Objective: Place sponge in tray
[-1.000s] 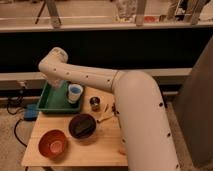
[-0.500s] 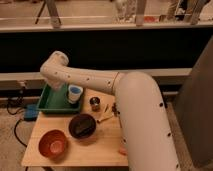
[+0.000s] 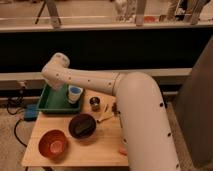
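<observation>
Tool position is hidden: it is carried at the end of the white arm (image 3: 85, 80), which reaches from the right edge of the tabletop (image 3: 100, 147) across to the far left corner and bends down there over the green tray (image 3: 50, 106). The tool itself is covered by the arm's last link above the left-middle part of the tray, so it cannot be told whether it is open, closed or holding anything.

Just below the arm, a white cup with a blue inside (image 3: 75, 93) is seen upright at the right end of the tray. The tray is set at the far left corner of the tabletop, with its long side along the far edge.

Beside the tray, toward the middle of the far edge, a small dark metal can (image 3: 95, 104) is seen upright. In front of it, near the centre of the tabletop, a dark bowl (image 3: 82, 125) is placed. A tan, flat piece (image 3: 105, 117), taken to be the sponge as far as can be told, lies on the bare wood just right of the dark bowl and in front of the can, outside the tray and well apart from it. An orange bowl (image 3: 53, 143) is placed near the front left corner. A blue block (image 3: 31, 112) is seen just past the left edge, beside the tray.
</observation>
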{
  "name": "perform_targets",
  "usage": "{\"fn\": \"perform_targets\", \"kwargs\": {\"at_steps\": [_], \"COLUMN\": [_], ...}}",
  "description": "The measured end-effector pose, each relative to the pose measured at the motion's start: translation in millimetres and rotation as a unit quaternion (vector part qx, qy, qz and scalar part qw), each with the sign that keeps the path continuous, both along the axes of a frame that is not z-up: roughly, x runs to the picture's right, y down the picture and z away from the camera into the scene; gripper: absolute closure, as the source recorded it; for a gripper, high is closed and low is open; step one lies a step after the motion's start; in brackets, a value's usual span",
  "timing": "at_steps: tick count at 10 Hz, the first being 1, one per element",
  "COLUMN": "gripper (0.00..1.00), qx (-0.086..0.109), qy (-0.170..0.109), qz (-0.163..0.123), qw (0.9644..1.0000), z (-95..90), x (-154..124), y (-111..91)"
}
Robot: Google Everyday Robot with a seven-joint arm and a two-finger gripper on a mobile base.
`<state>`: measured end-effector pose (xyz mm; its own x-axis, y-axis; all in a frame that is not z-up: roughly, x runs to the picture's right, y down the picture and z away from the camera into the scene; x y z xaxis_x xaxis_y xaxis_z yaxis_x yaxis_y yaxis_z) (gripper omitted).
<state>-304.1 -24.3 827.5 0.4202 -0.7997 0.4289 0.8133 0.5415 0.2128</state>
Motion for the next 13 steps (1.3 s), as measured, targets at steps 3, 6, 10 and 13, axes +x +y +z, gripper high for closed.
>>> {"fn": "perform_targets", "kwargs": {"at_steps": [3, 6, 10, 13], "gripper": [0.91, 0.91, 0.91, 0.84], "qx": [0.001, 0.004, 0.007, 0.006], "qy": [-0.005, -0.007, -0.012, -0.014], "qz": [0.0, 0.001, -0.001, -0.002], "qw": [1.0, 1.0, 0.9999, 0.9999], "z": [3.3, 8.7, 11.2, 14.2], "x": [-2.5, 1.7, 0.9, 5.0], "y": [1.3, 0.3, -1.3, -2.2]}}
